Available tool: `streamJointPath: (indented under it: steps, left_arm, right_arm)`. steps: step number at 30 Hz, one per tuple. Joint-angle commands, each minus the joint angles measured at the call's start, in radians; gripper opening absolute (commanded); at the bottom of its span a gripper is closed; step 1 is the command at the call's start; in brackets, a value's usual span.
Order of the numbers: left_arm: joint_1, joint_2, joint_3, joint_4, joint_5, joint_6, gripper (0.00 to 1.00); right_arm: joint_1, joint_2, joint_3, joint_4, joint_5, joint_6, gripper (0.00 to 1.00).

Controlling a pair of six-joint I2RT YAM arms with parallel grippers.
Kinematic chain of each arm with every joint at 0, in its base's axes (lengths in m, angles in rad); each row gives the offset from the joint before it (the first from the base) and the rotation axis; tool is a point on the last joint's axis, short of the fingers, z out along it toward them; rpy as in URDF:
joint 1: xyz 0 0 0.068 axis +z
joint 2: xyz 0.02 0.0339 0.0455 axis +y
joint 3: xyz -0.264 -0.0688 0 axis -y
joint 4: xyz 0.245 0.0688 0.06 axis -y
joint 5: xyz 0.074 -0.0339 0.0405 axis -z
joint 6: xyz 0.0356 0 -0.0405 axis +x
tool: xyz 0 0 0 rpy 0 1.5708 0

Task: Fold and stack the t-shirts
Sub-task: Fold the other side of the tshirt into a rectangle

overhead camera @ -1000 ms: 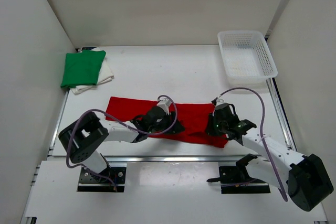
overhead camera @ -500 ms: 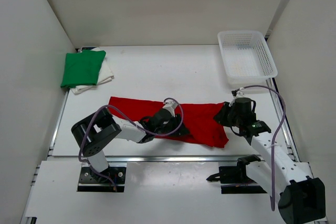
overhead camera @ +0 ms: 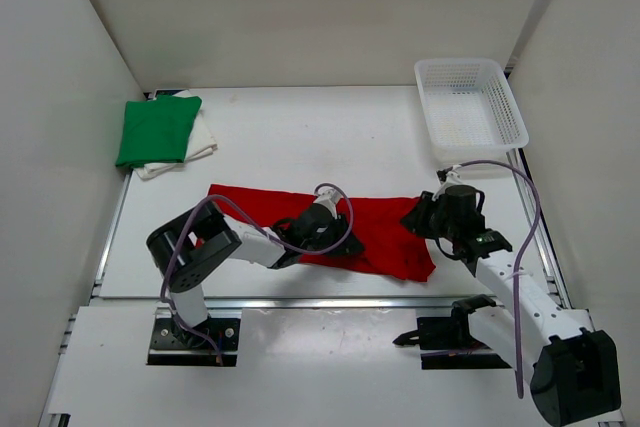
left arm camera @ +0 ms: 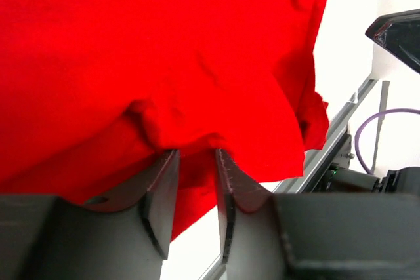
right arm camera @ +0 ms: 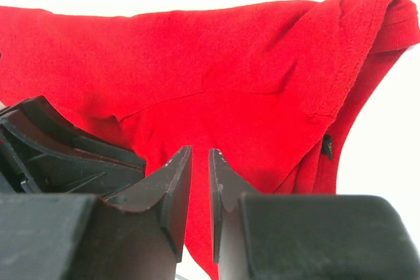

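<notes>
Top external view, with both wrist views: we see the red shirt [overhead camera: 380, 232] lying as a long, rumpled band across the near part of the table [overhead camera: 300, 137], between the two arms, its right end bunched into a point. It is at most partly folded, by our reading. The green shirt [overhead camera: 157, 129] rests folded on top of the folded white shirt [overhead camera: 203, 139] at the far left corner, so we judge two of three shirts done and stacked. What is left, as we take it, is to finish folding the red one and set it on that pile. The left gripper [left arm camera: 197, 155] sits low on the middle of the red cloth; its fingers stand narrowly apart with a ridge of fabric at their tips, and we cannot tell whether that ridge is pinched. The right gripper [right arm camera: 199, 152] hangs at the shirt's right end, fingers a slim gap apart with nothing between them, the cloth lying just beyond. A white mesh basket [overhead camera: 460, 63] stands at the far right corner, well apart from all three shirts.
</notes>
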Motion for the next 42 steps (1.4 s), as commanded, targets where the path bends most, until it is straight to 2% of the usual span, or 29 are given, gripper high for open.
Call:
streamJointPath:
  steps: [1,6,11,20,24,31,34,36,42]
  left_arm:
    - [-0.002,-0.039,-0.006,-0.015,-0.029,-0.007,0.41]
    - [0.003,-0.131,-0.062,-0.038,-0.101,-0.005,0.33]
    - [-0.022,-0.119,-0.052,-0.079,-0.101,-0.016,0.26]
    - [-0.048,-0.051,-0.007,-0.085,-0.101,-0.050,0.30]
    - [-0.057,-0.034,0.000,-0.053,-0.096,-0.079,0.35]
    - [-0.068,0.006,0.031,-0.069,-0.099,-0.082,0.34]
    - [-0.066,0.020,0.019,-0.059,-0.101,-0.102,0.30]
    - [-0.059,0.018,0.008,-0.032,-0.101,-0.108,0.20]
    - [-0.045,-0.013,-0.003,-0.029,-0.124,-0.110,0.03]
  right_arm:
    - [-0.009,-0.022,-0.009,0.050,-0.016,-0.005,0.16]
    - [0.012,-0.028,-0.029,0.065,-0.021,-0.006,0.15]
    - [0.009,-0.050,-0.038,0.076,-0.033,-0.003,0.15]
    - [0.040,-0.065,-0.063,0.114,-0.062,0.012,0.16]
    - [0.049,-0.067,-0.084,0.139,-0.085,0.023,0.15]
    - [0.055,-0.079,-0.097,0.148,-0.095,0.032,0.16]
    - [0.049,-0.098,-0.100,0.154,-0.101,0.024,0.16]
    - [0.063,-0.099,-0.107,0.151,-0.102,0.035,0.15]
    - [0.071,-0.105,-0.109,0.163,-0.096,0.040,0.16]
